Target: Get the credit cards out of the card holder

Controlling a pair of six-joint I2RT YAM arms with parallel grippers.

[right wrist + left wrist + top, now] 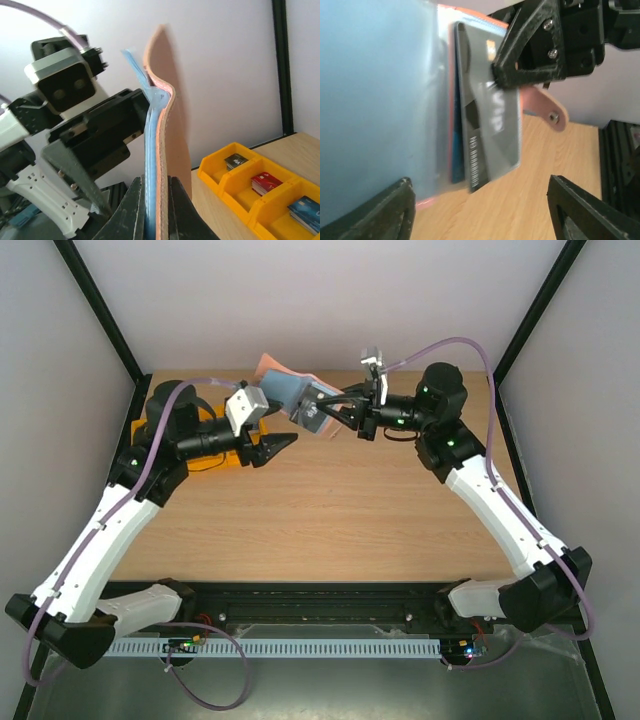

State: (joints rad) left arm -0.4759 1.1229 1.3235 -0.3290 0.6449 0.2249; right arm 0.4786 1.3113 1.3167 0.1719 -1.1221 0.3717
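Note:
My right gripper [156, 210] is shut on the card holder [167, 130], seen edge-on and upright, tan outside and blue inside. In the top view it [338, 408] holds the holder [285, 388] above the back middle of the table. In the left wrist view the holder's pale blue face [375, 100] fills the left. A grey credit card [492, 130] sticks partly out of it, with a blue card [456, 155] behind. A right finger [530, 50] presses the grey card's top. My left gripper [480, 210] is open and empty just left of the cards in the top view [280, 450].
A yellow three-compartment tray [220, 177] stands on the table, holding dark grey [235, 161], red [263, 182] and blue [305, 210] cards. In the top view it [140, 428] lies mostly under the left arm at the back left. Black frame posts stand at the table's back corners.

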